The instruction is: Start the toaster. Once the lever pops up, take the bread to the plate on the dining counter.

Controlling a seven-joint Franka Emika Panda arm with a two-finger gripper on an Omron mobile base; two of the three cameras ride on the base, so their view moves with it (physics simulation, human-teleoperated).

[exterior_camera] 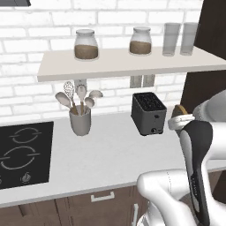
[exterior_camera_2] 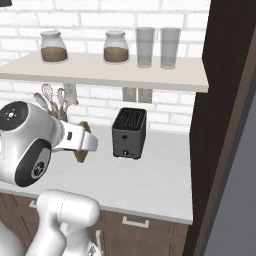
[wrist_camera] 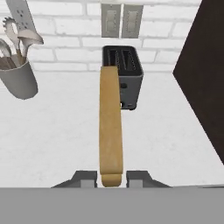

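Open bench [exterior_camera: 106, 154] surface between hob [exterior_camera: 22, 152] and toaster [exterior_camera: 148, 113]. Obstacles: utensil pot [exterior_camera: 80, 120] left of toaster, dark cabinet wall [exterior_camera_2: 220, 125] close on the right, shelf [exterior_camera: 128, 64] overhead, sockets [wrist_camera: 120, 19] on brick wall behind.

Home kitchen, rendered. White brick wall [exterior_camera: 26, 84]. Pale tabletop [exterior_camera: 106, 154] over brown drawers [exterior_camera: 101, 203]. Black hob [exterior_camera: 24, 152] at tabletop's left edge. Toaster [exterior_camera: 149, 113] near back edge, under wall sockets [exterior_camera: 142, 80]. Utensil crock [exterior_camera: 80, 120] with spoons and whisk. Shelf [exterior_camera: 128, 62] holding two jars [exterior_camera: 86, 44], two glasses [exterior_camera: 171, 39]. Dark tall cabinet [exterior_camera_2: 220, 125] at right edge.
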